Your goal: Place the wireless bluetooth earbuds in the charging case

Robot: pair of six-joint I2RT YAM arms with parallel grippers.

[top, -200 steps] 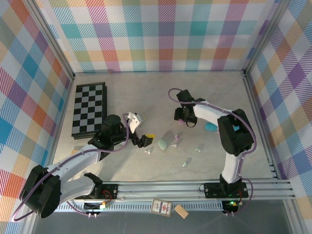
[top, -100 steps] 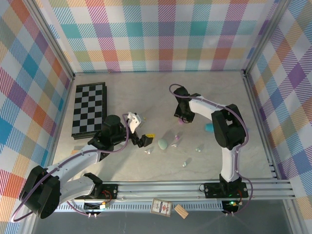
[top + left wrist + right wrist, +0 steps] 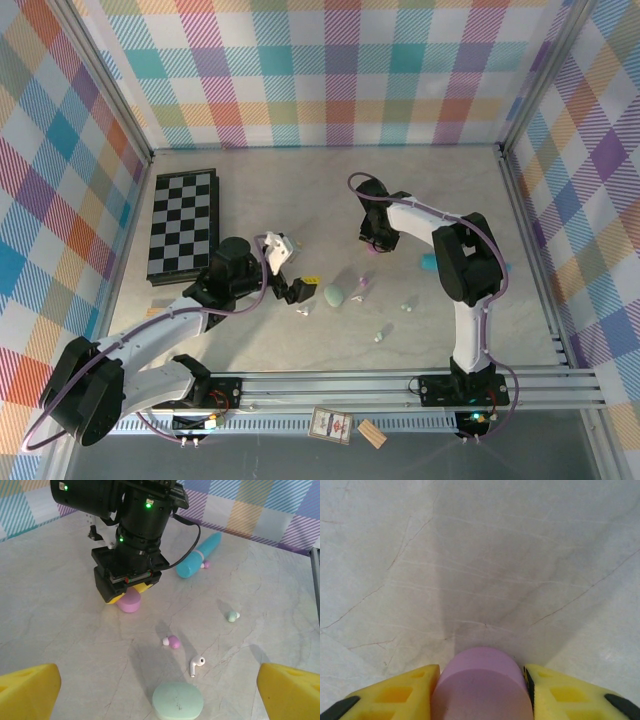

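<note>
Right arm (image 3: 465, 265): refolded, elbow drawn in from the tabletop's (image 3: 300, 190) right edge.
Right pincer (image 3: 129, 594): has settled over the pink case (image 3: 480, 685) near tabletop centre and is pinching it on both sides; still shut, not ready for loading.
Left pincer (image 3: 296, 290): spread wide, unmoved.
Earbuds (image 3: 196, 666): loose mid-tabletop, none seated.
Surface: pale veined marble.
Room: plaid walls (image 3: 330, 70).

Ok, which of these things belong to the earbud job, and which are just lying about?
Job: pink case, mint case, white earbud, pink earbud, mint earbud, second pink earbud.
Lying about: teal wand, chessboard.
</note>
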